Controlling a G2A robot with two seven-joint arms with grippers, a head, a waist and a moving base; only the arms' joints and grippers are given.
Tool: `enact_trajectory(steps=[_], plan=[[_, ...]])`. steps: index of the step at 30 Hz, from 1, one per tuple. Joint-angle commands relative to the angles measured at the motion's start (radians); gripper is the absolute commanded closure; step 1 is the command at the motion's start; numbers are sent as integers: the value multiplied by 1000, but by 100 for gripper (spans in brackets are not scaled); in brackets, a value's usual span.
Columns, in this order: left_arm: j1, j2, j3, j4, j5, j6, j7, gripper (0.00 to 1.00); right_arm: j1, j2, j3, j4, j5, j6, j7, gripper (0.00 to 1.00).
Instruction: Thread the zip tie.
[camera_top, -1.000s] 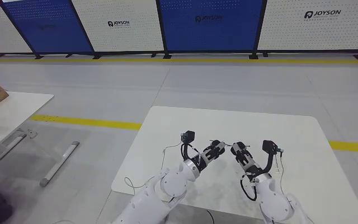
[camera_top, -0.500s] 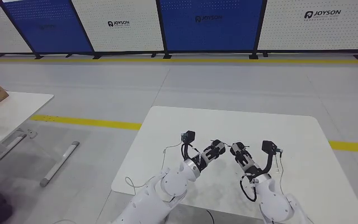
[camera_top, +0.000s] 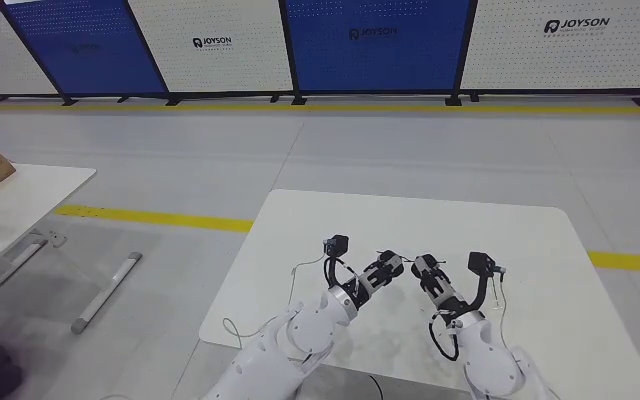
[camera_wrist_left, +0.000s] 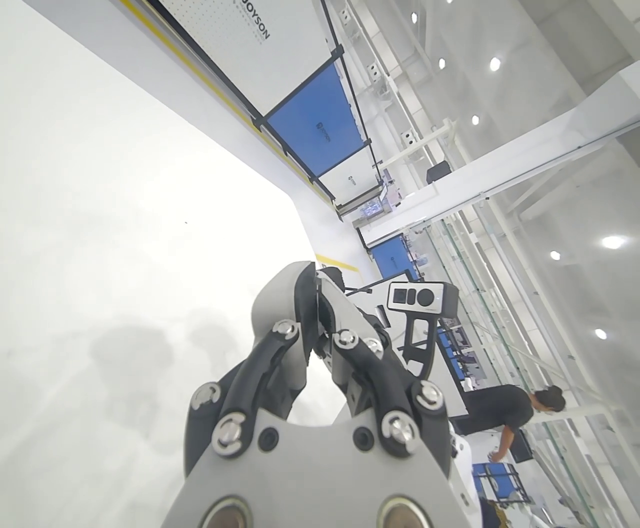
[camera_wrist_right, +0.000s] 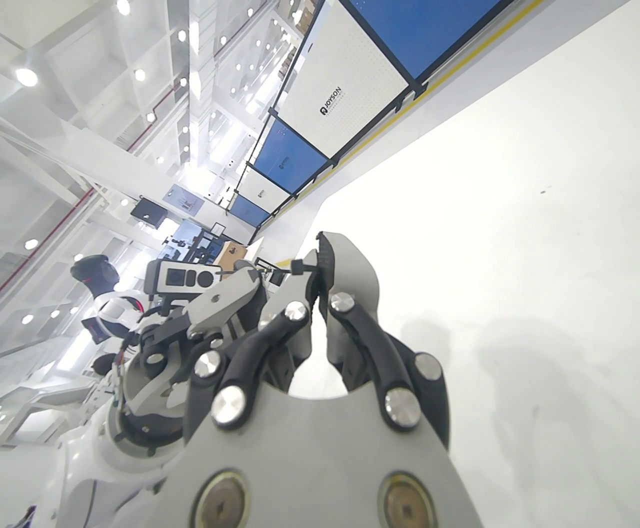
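Right gripper (camera_wrist_right: 316, 267) pinches the zip tie (camera_wrist_right: 298, 266) at its fingertips, the black head jutting just beside them towards the left gripper (camera_wrist_left: 314, 280), whose fingers are pressed together above the white table (camera_top: 500, 230).

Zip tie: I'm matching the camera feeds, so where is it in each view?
Top view: too thin to see, between left gripper and right gripper.
Left wrist view: zip tie strap pinched in left gripper.
Right wrist view: its head beside right gripper's fingertips.
Shared landmark: white table.
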Motion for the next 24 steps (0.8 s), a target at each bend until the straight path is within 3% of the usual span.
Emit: enact_trajectory(steps=[1,10,12,13,24], plan=[[1,0,1,0,2,-1,-1,59,-1,0,0,0,1,0,-1,100],[-7,-3,12,16,5,-4,-2,77,-8,-1,-14,-10,-14,-7,-1,100],[-6,-3,12,17,5,-6,-1,96,-8,-1,-16,-9,-19,-7,-3,100],[-6,-3,10,17,6,-7,-1,100,-8,-2,-17,-9,-20,-7,-4,100],[3,-1,8,12,17,-16,-1,100,-11,-3,-23,-12,-26,-14,-12,100]])
